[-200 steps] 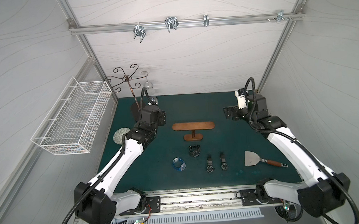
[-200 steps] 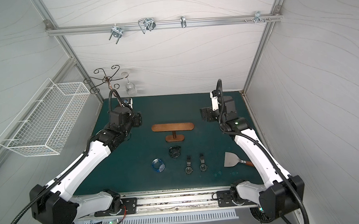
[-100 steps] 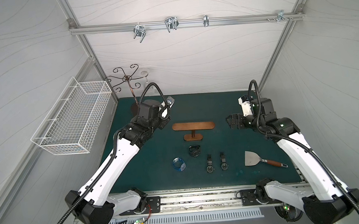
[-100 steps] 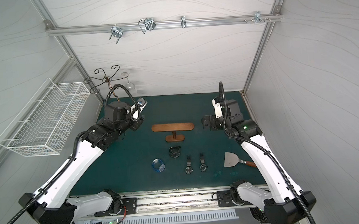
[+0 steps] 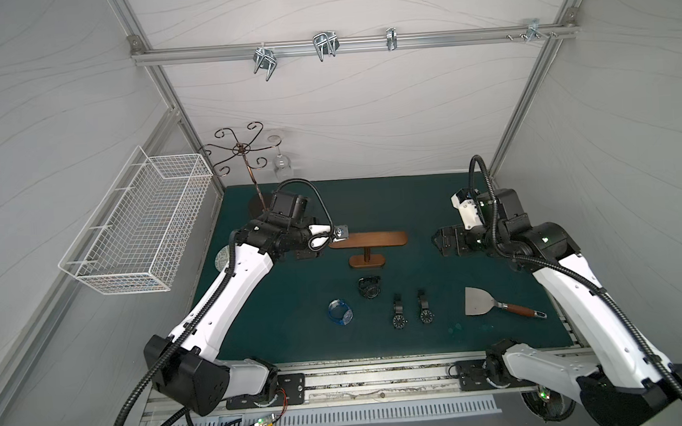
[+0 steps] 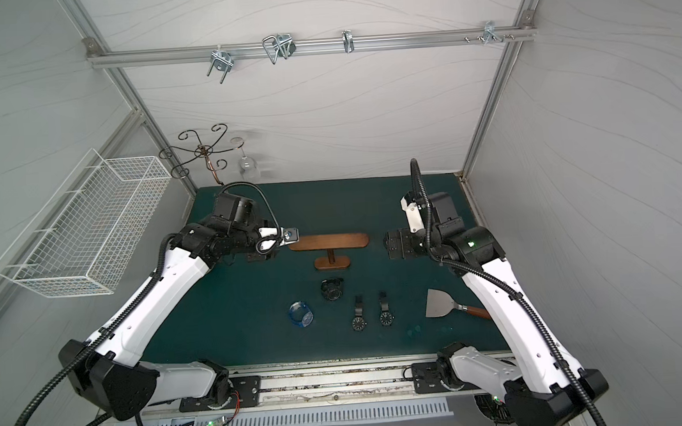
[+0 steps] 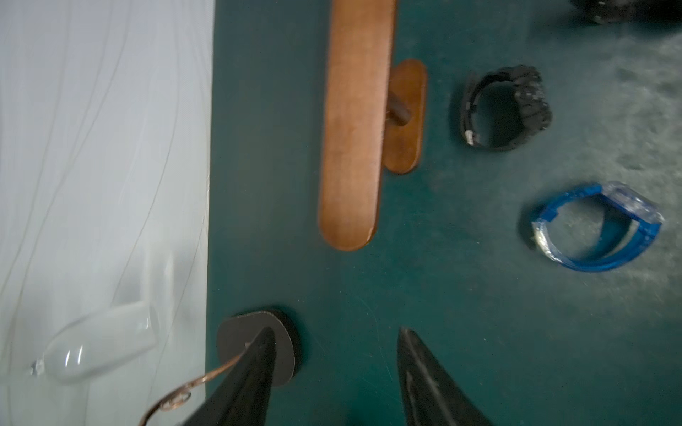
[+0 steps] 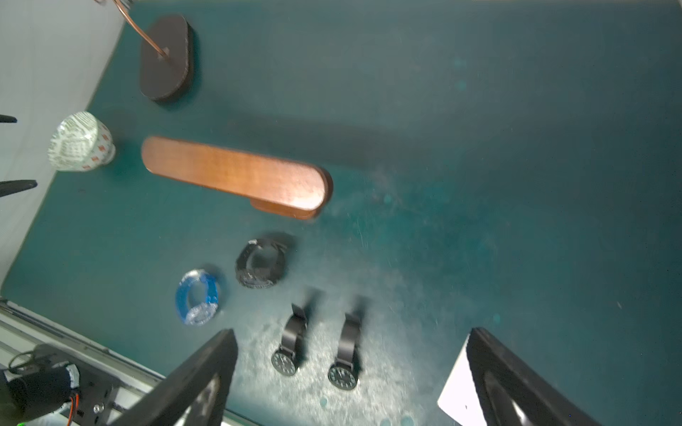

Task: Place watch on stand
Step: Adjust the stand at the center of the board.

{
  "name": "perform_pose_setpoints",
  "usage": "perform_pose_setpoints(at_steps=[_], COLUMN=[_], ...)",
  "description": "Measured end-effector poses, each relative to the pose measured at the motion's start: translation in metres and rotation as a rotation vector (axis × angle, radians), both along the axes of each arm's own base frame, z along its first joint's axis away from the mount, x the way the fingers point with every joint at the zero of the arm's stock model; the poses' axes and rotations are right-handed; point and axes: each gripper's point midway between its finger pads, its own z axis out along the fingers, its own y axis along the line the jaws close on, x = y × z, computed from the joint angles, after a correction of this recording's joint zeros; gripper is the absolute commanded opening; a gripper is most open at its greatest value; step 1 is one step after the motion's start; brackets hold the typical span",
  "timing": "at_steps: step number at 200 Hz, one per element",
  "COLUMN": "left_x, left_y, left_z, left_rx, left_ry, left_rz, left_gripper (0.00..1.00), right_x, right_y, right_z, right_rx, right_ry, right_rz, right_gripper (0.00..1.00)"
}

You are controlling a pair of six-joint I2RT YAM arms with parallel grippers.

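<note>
Watches point(image 5: 398, 320) lie on the worktop point(image 5: 432, 200) just before the wooden stand point(image 5: 368, 240), none held. Left pincer point(image 7: 336, 332) hangs half-spread, right pincer point(image 8: 352, 332) wide, both empty; better pinch the black watch's point(image 5: 370, 287) band side-on, keeping its loop open.

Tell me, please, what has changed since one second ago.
The left gripper moved from the metal rack to the stand's end; the right gripper drew slightly toward the front edge. Nothing was grasped. The watches, stand and scraper stayed put.
</note>
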Motion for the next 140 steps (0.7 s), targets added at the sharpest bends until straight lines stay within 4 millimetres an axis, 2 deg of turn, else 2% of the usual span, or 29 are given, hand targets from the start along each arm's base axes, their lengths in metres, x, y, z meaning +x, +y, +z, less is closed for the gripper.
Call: perform_pose_setpoints(at_steps=[43,77,99,140], left_x=[-0.009,0.002,0.013,0.028], left_y=[-0.017,-0.021,-0.026,-0.033], left_z=[-0.009,-0.021,-0.033,-0.049], left_rx=[0.064,0.113,0.122,0.114], left_ry=[-0.008,-0.012,0.001,0.025], left_rz=[-0.103,-0.093,-0.066,-0.023], left_gripper=[0.61,0.71,0.78,0.78], right_x=[-0.018,-0.032,-0.034,-0.027], right_y=[-0.007,-0.01,-0.009,-0.005], right_z=[-0.035,-0.057,-0.062,-0.063], right_rx=[-0.012,-0.006,-0.003,-0.009], right_ry=[0.082,0.135,0.149,0.156], right_rz=[-0.018,-0.028,-0.03,-0.017], right_gripper=[0.99,0.99,0.99,0.99])
